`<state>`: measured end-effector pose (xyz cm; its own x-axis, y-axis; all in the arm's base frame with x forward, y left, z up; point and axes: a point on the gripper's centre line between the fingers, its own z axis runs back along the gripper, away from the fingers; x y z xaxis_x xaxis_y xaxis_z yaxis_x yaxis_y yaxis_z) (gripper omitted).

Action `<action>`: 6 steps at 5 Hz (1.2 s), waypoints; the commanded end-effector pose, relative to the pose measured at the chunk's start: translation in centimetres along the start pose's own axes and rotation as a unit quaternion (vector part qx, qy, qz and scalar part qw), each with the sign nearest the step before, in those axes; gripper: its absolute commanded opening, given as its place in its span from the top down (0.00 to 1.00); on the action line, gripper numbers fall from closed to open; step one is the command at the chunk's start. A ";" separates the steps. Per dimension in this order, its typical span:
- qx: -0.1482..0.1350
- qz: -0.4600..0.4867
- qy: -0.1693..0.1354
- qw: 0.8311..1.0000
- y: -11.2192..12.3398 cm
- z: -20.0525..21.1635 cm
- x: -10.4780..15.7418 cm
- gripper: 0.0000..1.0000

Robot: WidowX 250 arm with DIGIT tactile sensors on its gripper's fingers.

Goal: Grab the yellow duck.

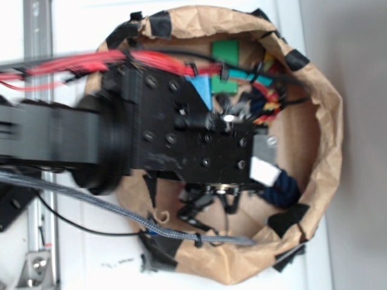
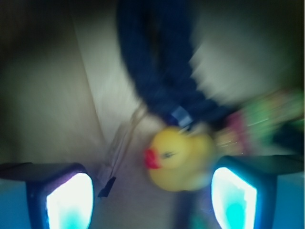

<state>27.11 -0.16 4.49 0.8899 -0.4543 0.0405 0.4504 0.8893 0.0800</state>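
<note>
Your gripper (image 2: 151,191) stood wide open with nothing held, and the yellow duck (image 2: 181,160) lay on the paper just ahead, between the fingers (image 2: 69,200) but hard against the right one, beak pointing left, beneath the dark rope (image 2: 157,62).

The setting is presenting as a robotics lab bench: a black robot arm (image 1: 121,139) with red wiring (image 1: 78,65) is reaching over a crumpled brown paper bin (image 1: 326,121), patched with black tape (image 1: 160,24), sitting on a white tabletop (image 1: 78,30).
</note>
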 end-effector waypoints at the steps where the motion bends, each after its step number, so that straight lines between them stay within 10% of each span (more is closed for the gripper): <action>1: 0.028 -0.021 -0.011 0.999 0.4 0.1 -0.4 1.00; 6: -0.057 0.011 -0.083 0.995 -0.5 6.7 1.9 1.00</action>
<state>27.02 -1.09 8.63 0.9034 -0.4101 0.1248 0.4208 0.9040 -0.0756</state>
